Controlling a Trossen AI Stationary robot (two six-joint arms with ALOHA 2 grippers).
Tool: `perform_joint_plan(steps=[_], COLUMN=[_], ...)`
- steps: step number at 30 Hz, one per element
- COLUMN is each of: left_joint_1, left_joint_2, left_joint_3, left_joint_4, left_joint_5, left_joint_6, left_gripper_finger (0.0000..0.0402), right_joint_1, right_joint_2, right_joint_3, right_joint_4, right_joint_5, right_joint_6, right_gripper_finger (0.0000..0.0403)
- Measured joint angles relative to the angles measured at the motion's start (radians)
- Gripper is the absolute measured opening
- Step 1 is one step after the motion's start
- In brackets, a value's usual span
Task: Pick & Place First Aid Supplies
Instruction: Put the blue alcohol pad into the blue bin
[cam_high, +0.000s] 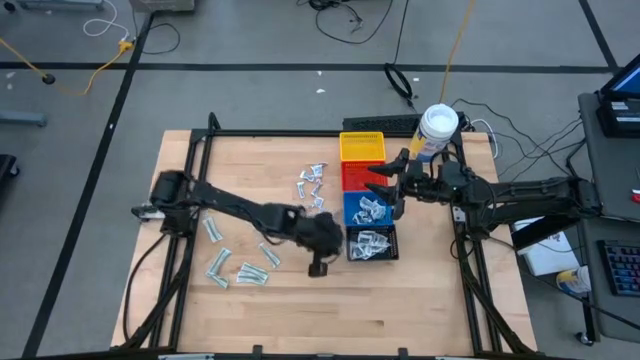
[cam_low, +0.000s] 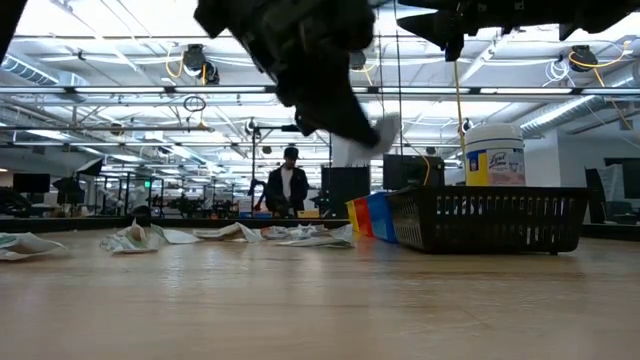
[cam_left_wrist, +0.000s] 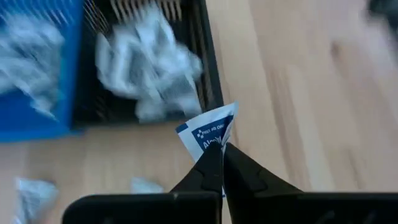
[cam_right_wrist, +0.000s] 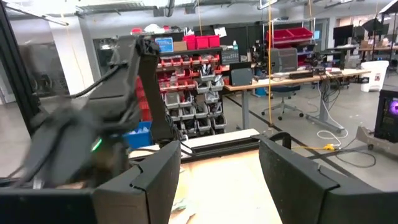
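In left tool (cam_left_wrist: 222, 163): "Alco…" packet (cam_left_wrist: 210, 133)

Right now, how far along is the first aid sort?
Done: packets already lie in the blue bin and the black bin.
In hand: the left gripper is shut on a white packet with blue print, raised beside the black bin. The right gripper hangs open over the bins, empty.
Left: loose packets near the yellow bin and green wrappers at the table's left.
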Motion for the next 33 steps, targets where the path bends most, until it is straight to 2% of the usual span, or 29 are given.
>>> perform_joint_plan(steps=[10, 13, 16, 19, 22, 33], left_joint_1=[0.13, 0.174, 0.21, 0.244, 0.272, 0.31], left_joint_2=[-0.368, -0.448, -0.517, -0.573, -0.582, -0.588], left_joint_3=[-0.545, -0.664, -0.742, -0.769, -0.739, -0.528], left_joint_4=[0.71, 0.887, 0.978, 1.013, 1.012, 0.738], left_joint_5=[0.053, 0.058, 0.069, 0.079, 0.112, 0.189], left_joint_6=[-0.078, -0.112, -0.129, -0.128, -0.13, -0.068], left_gripper_finger=[0.0001, 0.0001, 0.0, 0.0, 0.0, 0.0], right_joint_1=[0.0, 0.0, 0.001, 0.003, 0.01, 0.035], right_joint_2=[0.084, 0.131, 0.179, 0.221, 0.264, 0.398], right_joint_3=[0.157, 0.206, 0.245, 0.28, 0.315, 0.42], right_joint_4=[-0.177, -0.208, -0.203, -0.198, -0.204, -0.21], right_joint_5=[0.002, 0.0, -0.001, -0.003, -0.05, -0.133], right_joint_6=[-0.008, -0.014, -0.014, -0.009, -0.007, -0.007], right_gripper_finger=[0.0212, 0.0212, 0.0212, 0.0212, 0.0212, 0.0212])
